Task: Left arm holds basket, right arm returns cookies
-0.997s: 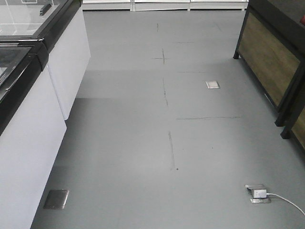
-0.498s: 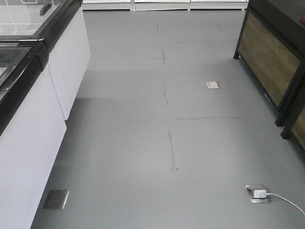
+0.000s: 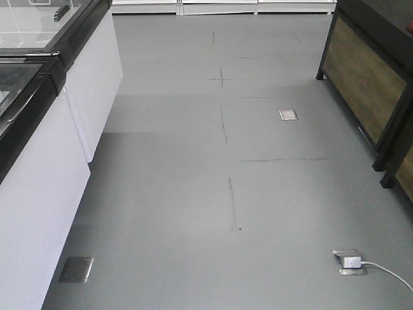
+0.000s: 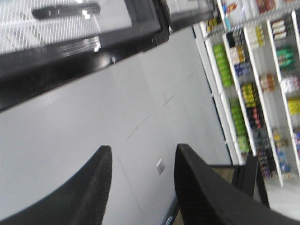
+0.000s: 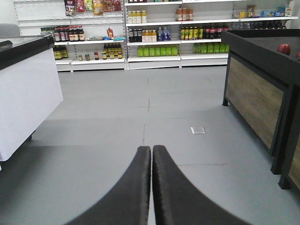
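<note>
The left claw (image 4: pixel 143 150) hangs with its two black fingers (image 4: pixel 93 187) spread apart and nothing between them, only grey floor (image 4: pixel 70 131) beyond. The right claw (image 5: pixel 151 149) has its flat fingers pressed together, tip to tip, gripping nothing. Past it, stocked shelves (image 5: pixel 159 33) line the far wall, a white chest freezer (image 5: pixel 23 93) stands to the left and a dark wood-panelled stand (image 5: pixel 255 93) to the right. The basket and the cookies — I cannot tell where they are.
</note>
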